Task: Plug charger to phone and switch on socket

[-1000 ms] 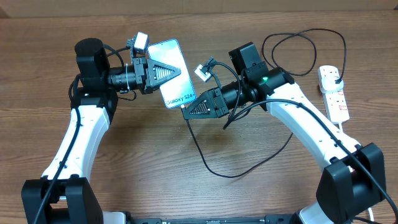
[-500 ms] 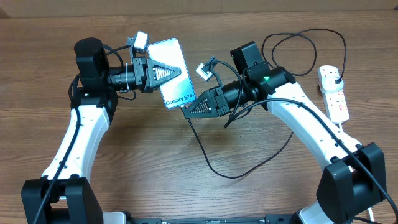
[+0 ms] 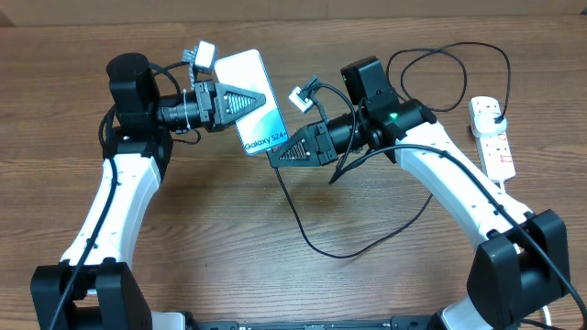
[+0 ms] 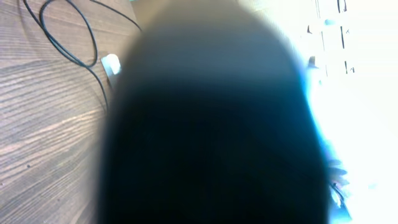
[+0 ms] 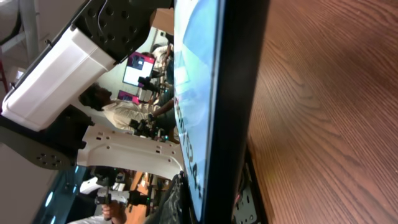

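The right gripper (image 3: 278,155) has its jaws pressed together on the connector end of the charger (image 3: 344,259), with the tip at the lower short end of the phone (image 3: 240,71). The left gripper (image 3: 257,99) is clamped across the phone's flat faces and holds it at upper centre of the overhead frame. The step in hand is judged to be seating the connector, though insertion cannot be confirmed; the next move calls for aligning tip with port, pushing along the phone's long axis, then pressing the switch on the socket (image 3: 492,137) at the right edge.
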Robot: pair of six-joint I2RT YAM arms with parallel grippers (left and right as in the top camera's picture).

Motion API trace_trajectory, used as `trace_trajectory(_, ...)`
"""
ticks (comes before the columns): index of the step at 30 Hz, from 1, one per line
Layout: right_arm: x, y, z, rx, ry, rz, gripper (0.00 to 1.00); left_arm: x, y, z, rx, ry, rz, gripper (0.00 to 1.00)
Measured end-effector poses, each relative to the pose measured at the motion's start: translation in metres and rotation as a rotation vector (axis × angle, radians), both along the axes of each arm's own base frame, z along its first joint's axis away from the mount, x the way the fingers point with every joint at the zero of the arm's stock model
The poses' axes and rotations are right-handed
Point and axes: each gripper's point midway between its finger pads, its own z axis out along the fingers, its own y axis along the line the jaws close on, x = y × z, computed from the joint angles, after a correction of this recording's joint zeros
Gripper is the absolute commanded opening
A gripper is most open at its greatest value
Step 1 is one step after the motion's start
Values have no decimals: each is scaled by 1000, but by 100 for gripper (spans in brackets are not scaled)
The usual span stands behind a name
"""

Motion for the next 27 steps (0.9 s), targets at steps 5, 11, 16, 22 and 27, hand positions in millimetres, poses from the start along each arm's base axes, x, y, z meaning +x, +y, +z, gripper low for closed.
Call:
trace_trajectory(5,3,0,0,-2,14,-12,4,2,-1,1,7,-17,10,4)
trace_trajectory(11,9,1,2,8,17,-24,4,5,-1,4,13,-39,21,4)
trace_trajectory(16,14,0,2,13,28,-40,4,8,-2,5,21,-64,33,4)
trace_trajectory(22,19,-1,5,16,38,-54,4,11,-2,7,27,-78,49,4)
trace_trajectory(27,21,0,5,18,45,-57,6,12,-1,8,29,-84,56,4)
